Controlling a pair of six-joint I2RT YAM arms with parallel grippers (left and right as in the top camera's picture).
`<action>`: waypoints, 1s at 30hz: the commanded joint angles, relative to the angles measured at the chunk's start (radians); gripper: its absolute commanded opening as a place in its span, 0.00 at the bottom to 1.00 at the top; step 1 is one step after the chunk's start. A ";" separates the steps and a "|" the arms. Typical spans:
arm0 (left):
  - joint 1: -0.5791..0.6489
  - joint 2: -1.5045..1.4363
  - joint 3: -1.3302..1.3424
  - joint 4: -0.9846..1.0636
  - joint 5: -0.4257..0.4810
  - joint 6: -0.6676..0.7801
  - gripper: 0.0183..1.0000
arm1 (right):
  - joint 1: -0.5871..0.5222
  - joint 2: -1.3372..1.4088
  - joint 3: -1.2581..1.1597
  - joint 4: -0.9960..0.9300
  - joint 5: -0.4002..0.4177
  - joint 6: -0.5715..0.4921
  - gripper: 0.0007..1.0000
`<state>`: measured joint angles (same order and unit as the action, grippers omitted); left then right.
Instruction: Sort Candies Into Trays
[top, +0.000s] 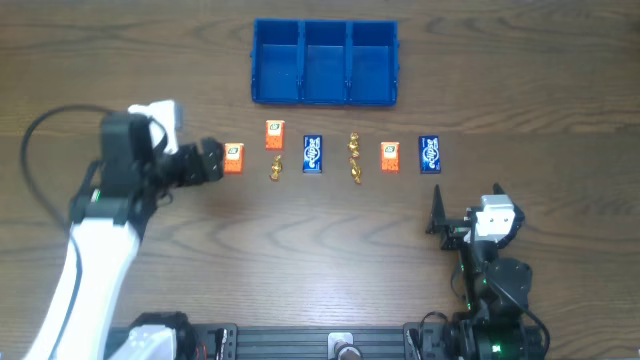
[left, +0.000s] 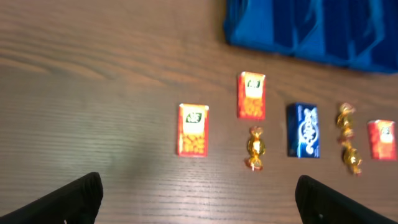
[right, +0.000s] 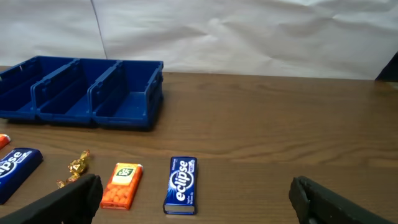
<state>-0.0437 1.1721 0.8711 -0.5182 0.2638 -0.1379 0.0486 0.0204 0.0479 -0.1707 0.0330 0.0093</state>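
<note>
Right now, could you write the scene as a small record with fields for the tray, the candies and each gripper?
Tray: blue tray, three compartments, all empty
Orange: three orange boxes on the table
Blue: two blue boxes on the table
Gold: three gold-wrapped candies on the table
Left arm: left gripper open, empty, by the leftmost orange box
Right arm: right gripper open, empty, short of the candy row

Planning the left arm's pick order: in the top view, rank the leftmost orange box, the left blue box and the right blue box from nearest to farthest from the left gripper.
From the left gripper:
1. Leftmost orange box, just beside it at the row's left end.
2. Left blue box, mid-row.
3. Right blue box, at the row's right end.
</note>
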 joint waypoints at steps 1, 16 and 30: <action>-0.064 0.236 0.166 -0.075 -0.035 0.006 1.00 | -0.004 0.001 0.008 -0.019 0.010 -0.014 1.00; -0.113 0.665 0.454 -0.290 -0.073 0.057 1.00 | -0.004 0.001 0.008 -0.019 0.010 -0.014 1.00; -0.146 0.779 0.454 -0.271 -0.162 0.082 1.00 | -0.004 0.001 0.008 -0.019 0.010 -0.014 1.00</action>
<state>-0.1909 1.9179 1.3098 -0.7902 0.1471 -0.0910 0.0486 0.0204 0.0479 -0.1711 0.0334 0.0063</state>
